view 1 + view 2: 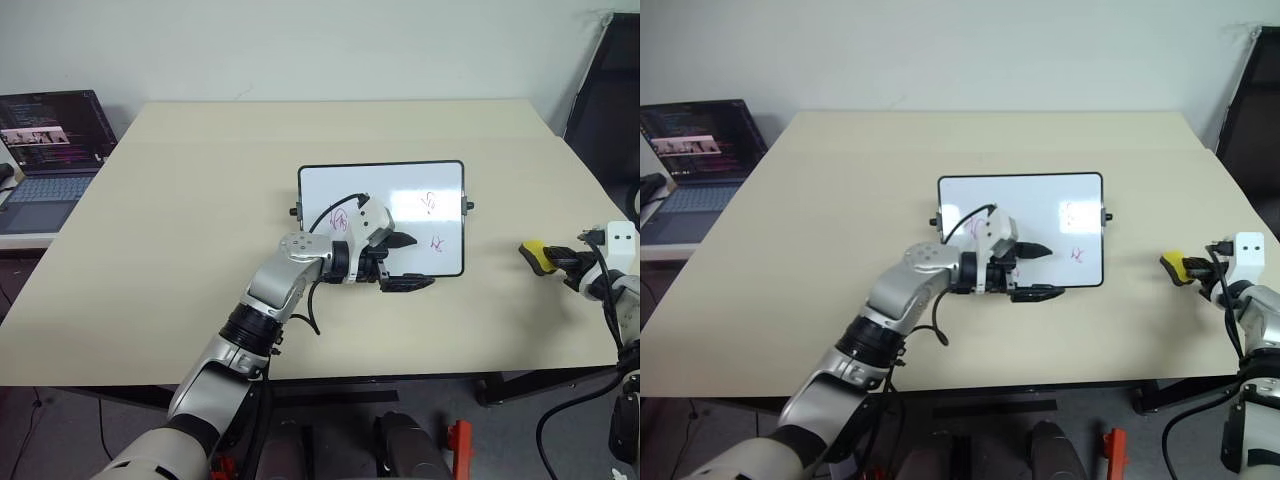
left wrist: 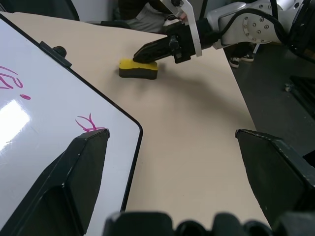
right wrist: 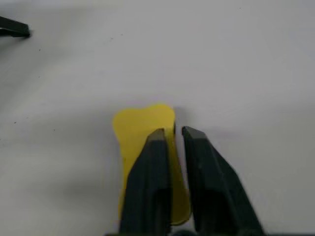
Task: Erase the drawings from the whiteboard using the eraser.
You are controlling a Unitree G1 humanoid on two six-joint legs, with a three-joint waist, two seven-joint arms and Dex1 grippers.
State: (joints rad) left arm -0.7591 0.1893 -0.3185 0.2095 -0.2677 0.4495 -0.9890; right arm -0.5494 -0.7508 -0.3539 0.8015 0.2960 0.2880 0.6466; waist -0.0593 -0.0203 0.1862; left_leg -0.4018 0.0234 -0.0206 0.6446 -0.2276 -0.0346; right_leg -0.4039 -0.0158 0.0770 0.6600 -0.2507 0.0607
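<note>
While laptop [image 1: 50, 150] sits far left, eraser [image 1: 533, 252] right of whiteboard [image 1: 400, 190]

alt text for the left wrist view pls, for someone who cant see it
The right end effector rests its black fingertips on the yellow eraser, which lies on the beige table beside the whiteboard. Purple-red drawings remain near the board's corner, and the left end effector's wide-open fingers frame the foreground.

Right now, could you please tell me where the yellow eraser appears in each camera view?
Left eye: eraser at far right, on the table.
Right eye: far right.
Left wrist: upper middle.
Right wrist: lower centre.
Shared landmark: right gripper at the eraser.
</note>
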